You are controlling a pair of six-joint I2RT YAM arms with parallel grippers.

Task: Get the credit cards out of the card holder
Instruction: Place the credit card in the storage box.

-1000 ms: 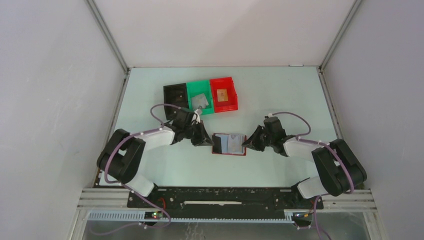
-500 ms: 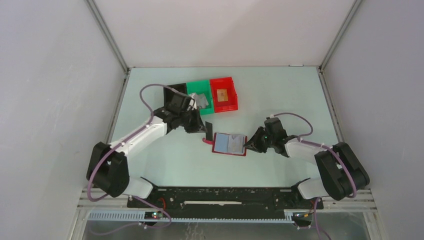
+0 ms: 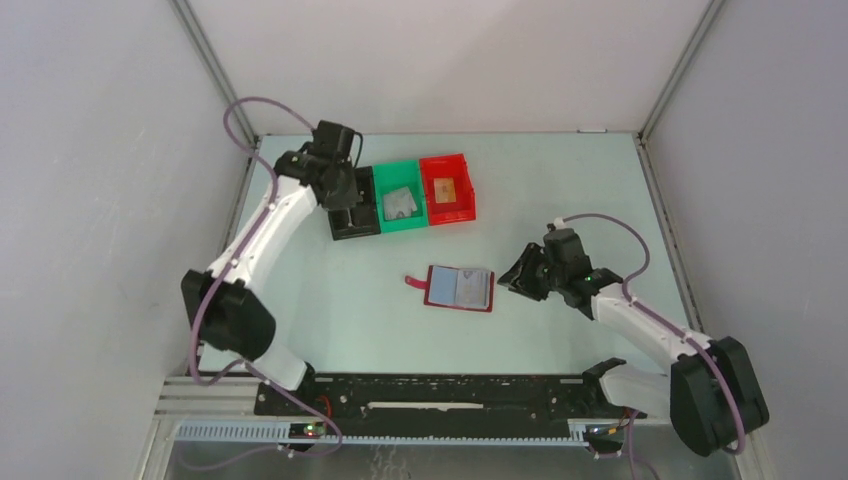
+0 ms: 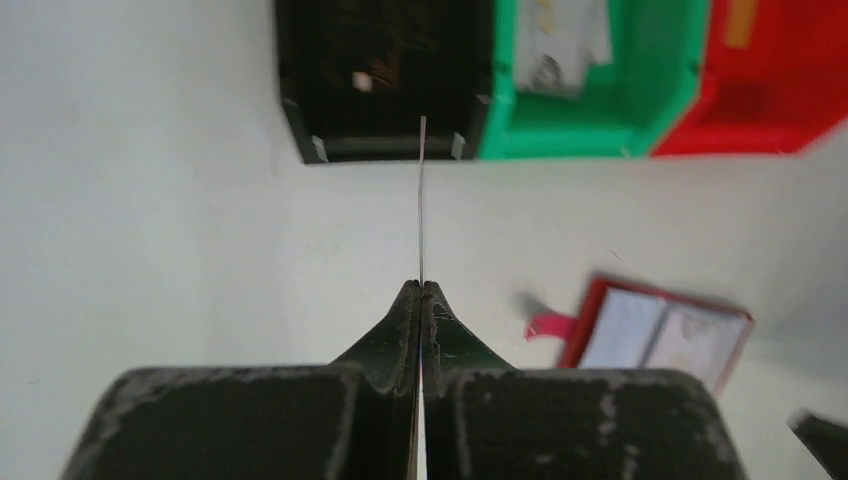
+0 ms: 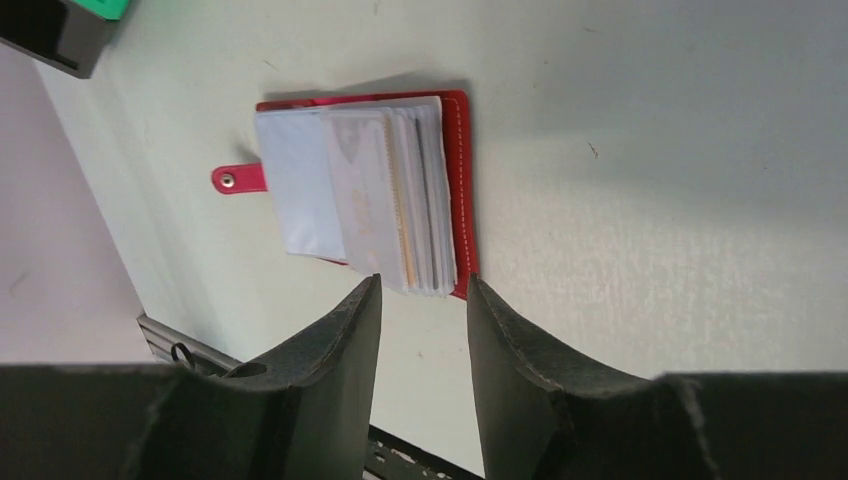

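Note:
The dark-red card holder (image 3: pixel 459 288) lies open on the table, its strap tab pointing left and its clear sleeves showing; it also shows in the left wrist view (image 4: pixel 655 335) and the right wrist view (image 5: pixel 461 190). My left gripper (image 3: pixel 346 203) (image 4: pixel 421 288) is shut on a thin card (image 4: pixel 421 200), seen edge-on, held near the black bin (image 3: pixel 352 200). My right gripper (image 3: pixel 515 280) (image 5: pixel 420 285) is open and empty just off the holder's right edge. A grey card (image 3: pixel 400 203) lies in the green bin, a tan card (image 3: pixel 447 188) in the red bin.
Three small bins stand in a row at the back: black, green (image 3: pixel 418 190) and red (image 3: pixel 463 190). The enclosure's walls rise close on the left, right and back. The arm bases and a black rail (image 3: pixel 450 395) run along the near edge.
My left arm has carried the card from the card holder up and back-left to the black bin. My right gripper has drawn back slightly from the holder's right edge.

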